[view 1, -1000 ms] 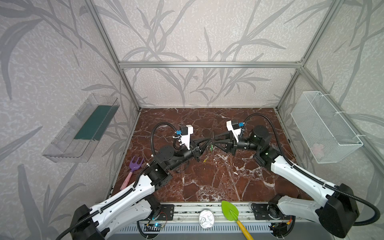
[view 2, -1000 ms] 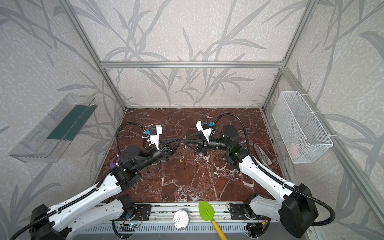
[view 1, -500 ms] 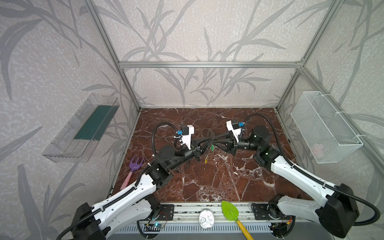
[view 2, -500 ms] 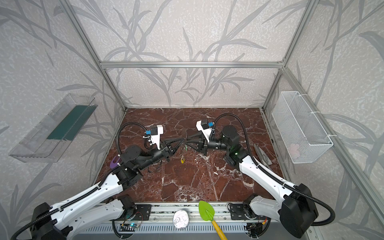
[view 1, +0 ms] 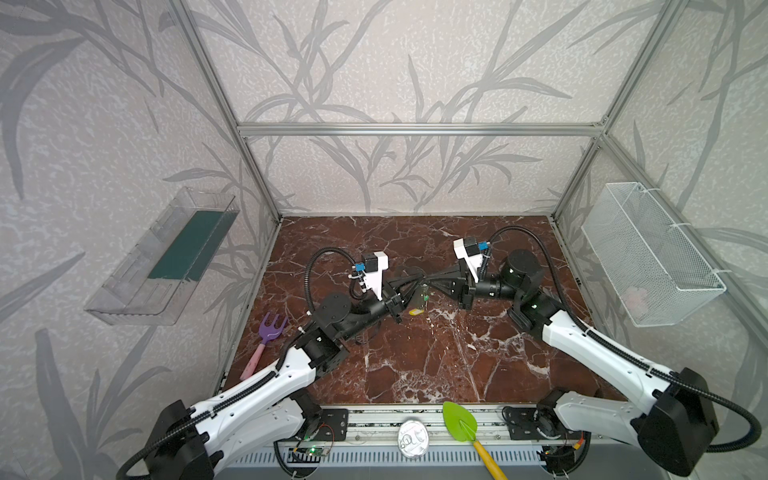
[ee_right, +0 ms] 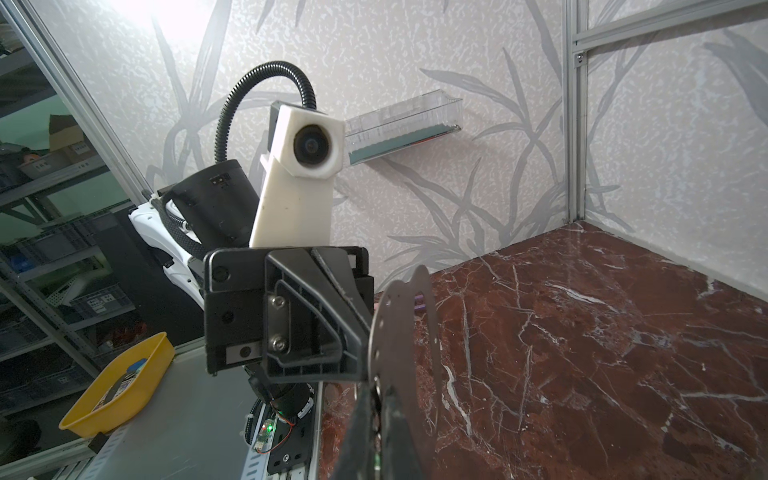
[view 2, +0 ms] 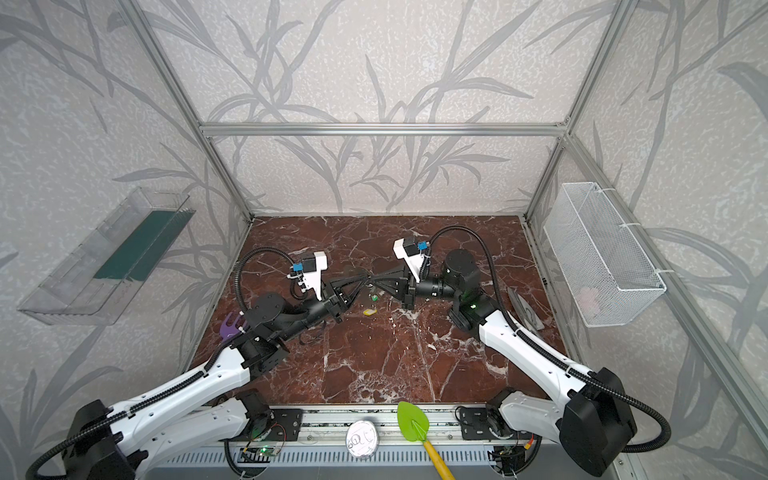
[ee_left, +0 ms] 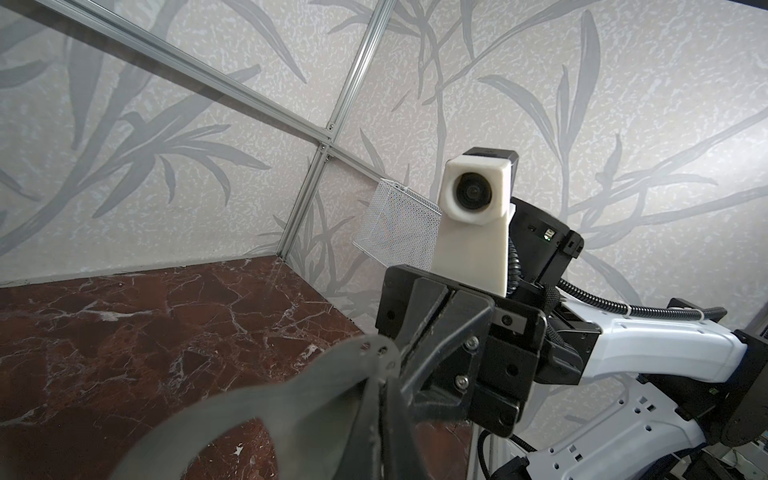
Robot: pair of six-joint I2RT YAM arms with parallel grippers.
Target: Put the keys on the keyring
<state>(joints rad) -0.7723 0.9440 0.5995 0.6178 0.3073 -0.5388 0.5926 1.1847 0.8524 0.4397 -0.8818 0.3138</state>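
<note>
The keyring is a flat grey plate with small holes along its curved edge. My left gripper is shut on it and holds it up over the middle of the marble floor. My right gripper meets the plate's holed rim head-on. It is shut on the thin silvery key whose green tag hangs just under the fingertips. In both top views the fingertips of both grippers touch. The yellow tag of the other of the keys shows below them. I cannot tell whether it hangs or lies on the floor.
A purple fork toy lies by the left wall. A green spade and a round silvery lid rest on the front rail. A white wire basket hangs on the right wall. A clear shelf hangs on the left wall.
My left arm has carried the keyring to the right until it met the right gripper. The right jaws have closed. The tags shifted slightly with the arms.
</note>
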